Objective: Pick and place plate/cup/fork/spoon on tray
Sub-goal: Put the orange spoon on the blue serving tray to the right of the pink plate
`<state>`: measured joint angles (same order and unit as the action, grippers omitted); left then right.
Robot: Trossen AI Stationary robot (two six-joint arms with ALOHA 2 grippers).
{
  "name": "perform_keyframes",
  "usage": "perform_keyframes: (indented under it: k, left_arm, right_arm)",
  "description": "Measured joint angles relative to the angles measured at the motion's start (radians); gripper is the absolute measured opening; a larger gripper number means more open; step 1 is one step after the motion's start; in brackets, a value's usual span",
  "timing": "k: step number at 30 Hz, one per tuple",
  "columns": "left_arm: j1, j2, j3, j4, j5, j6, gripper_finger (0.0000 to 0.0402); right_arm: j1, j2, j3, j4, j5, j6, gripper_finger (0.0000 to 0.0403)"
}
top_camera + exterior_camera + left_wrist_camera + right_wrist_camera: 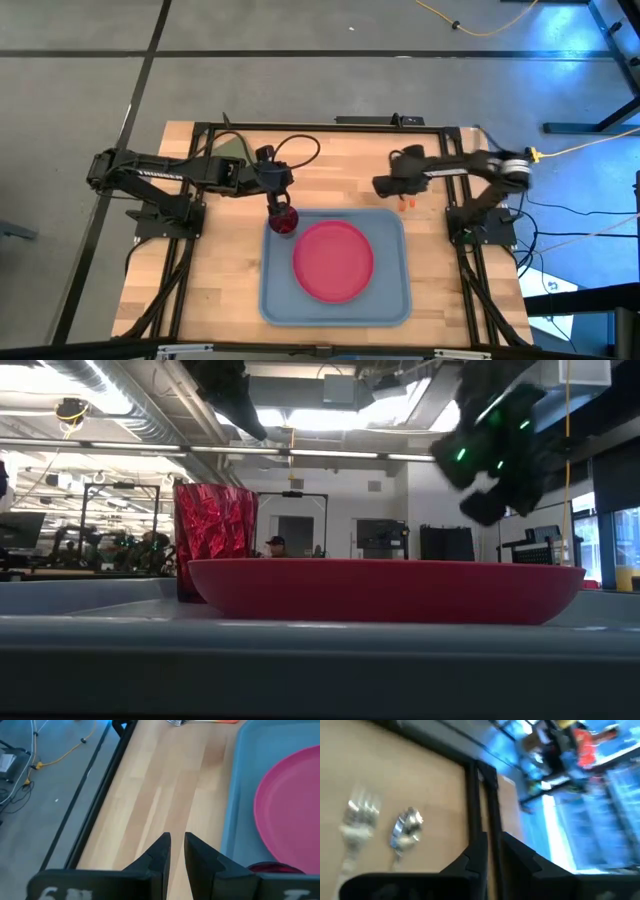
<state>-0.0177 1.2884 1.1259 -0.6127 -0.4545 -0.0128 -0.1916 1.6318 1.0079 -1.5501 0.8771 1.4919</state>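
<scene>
The light blue tray (390,300) lies at the table's middle near side. The pink-red plate (333,260) rests flat in it. The dark red cup (284,222) stands upright in the tray's far left corner. My left gripper (278,198) is shut and empty, raised just behind the cup; the cup's rim (274,867) shows beside its fingers. The fork (357,820) and spoon (407,827) lie side by side on the wood beyond the tray's far right corner, their orange handles (403,204) close together. My right gripper (383,186) hovers shut above the table just beyond their handles.
Black frame rails (300,128) run along the table's far edge and both sides. The arm bases (165,215) stand at the left and right edges. Bare wood (165,785) lies between the tray and the far rail. The room shows behind in the low view.
</scene>
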Motion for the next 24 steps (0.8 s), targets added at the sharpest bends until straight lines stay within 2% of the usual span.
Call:
perform_keyframes:
  k: [3, 6, 12, 15, 18, 21, 24]
  left_arm:
    - [0.0, 0.0, 0.0, 0.0, 0.0, 0.0, 0.0047]
    - [0.0, 0.0, 0.0, 0.0, 0.0, 0.0, 0.0047]
    - [0.0, 0.0, 0.0, 0.0, -0.001, -0.002, 0.0047]
    - [0.0, 0.0, 0.0, 0.001, 0.0, -0.009, 0.0047]
    - [0.0, 0.0, 0.0, 0.001, -0.001, -0.021, 0.0047]
    - [0.0, 0.0, 0.0, 0.001, 0.0, -0.033, 0.0047]
    - [0.0, 0.0, 0.0, 0.001, -0.001, -0.032, 0.0047]
  right_arm:
    - [0.03, -0.152, -0.062, 0.077, -0.011, 0.022, 0.0054]
    - [0.033, -0.296, -0.147, 0.226, -0.078, -0.065, 0.0054]
    - [0.033, -0.475, -0.355, 0.823, -0.289, -0.503, 0.0054]
    - [0.025, -0.497, -0.417, 1.044, -0.292, -0.677, 0.0054]
    - [0.013, -0.497, -0.436, 1.082, -0.22, -0.738, 0.0054]
    - [0.004, -0.497, -0.445, 1.057, -0.166, -0.705, 0.0054]
    - [0.004, -0.497, -0.445, 1.053, -0.169, -0.636, 0.0054]
